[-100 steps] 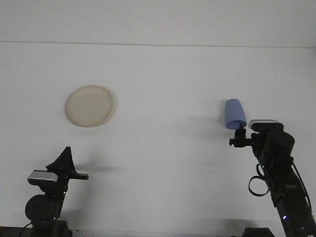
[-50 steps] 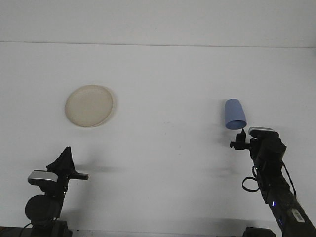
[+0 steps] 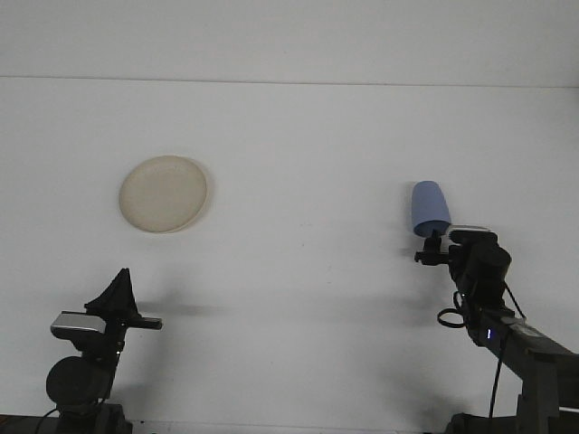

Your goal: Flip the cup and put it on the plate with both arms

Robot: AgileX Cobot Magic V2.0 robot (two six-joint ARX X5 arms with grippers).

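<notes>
Cup lies just beyond right claw, whose finger gap can't be told.

Cup plain light blue, no pattern, slightly darker blue near the lower rim. Plate cream-beige, plain, paler rim. Desk flat white all over, faint grey shadows under my arms. My right claw black, with a silver-grey block behind it and a tiny blue light lower on the arm. My left claw black too, silver-grey block beside it, black round base.
</notes>
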